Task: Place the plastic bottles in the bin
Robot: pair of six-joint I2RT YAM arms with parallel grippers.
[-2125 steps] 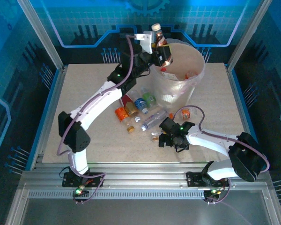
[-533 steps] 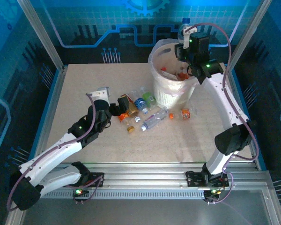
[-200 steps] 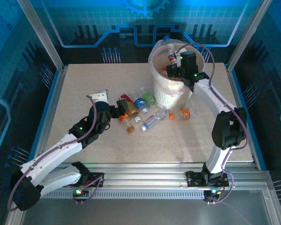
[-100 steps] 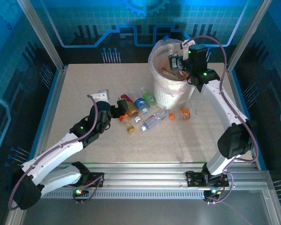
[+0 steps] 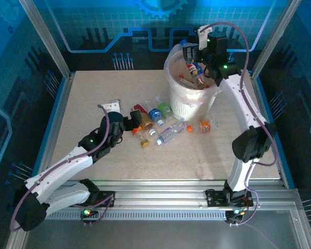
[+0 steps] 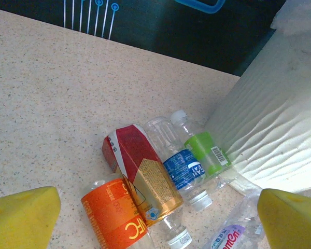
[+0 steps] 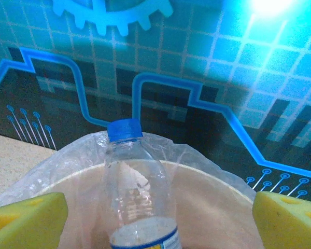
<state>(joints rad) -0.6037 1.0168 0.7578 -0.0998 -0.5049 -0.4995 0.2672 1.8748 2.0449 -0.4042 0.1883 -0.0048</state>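
Fingers (image 6: pixel 22 213) on the left gripper (image 6: pixel 158 207) are spread wide, same as the right gripper (image 7: pixel 160 207), so I'd close across several bottles.

On my right wrist feed the blue-capped bottle (image 7: pixel 137 192) runs off the bottom edge, so I can't see what it rests on. My left wrist feed crops the orange-labelled bottle (image 6: pixel 114 220) and the bin (image 6: pixel 269 119). From above, what lies inside the bin can partly be made out.
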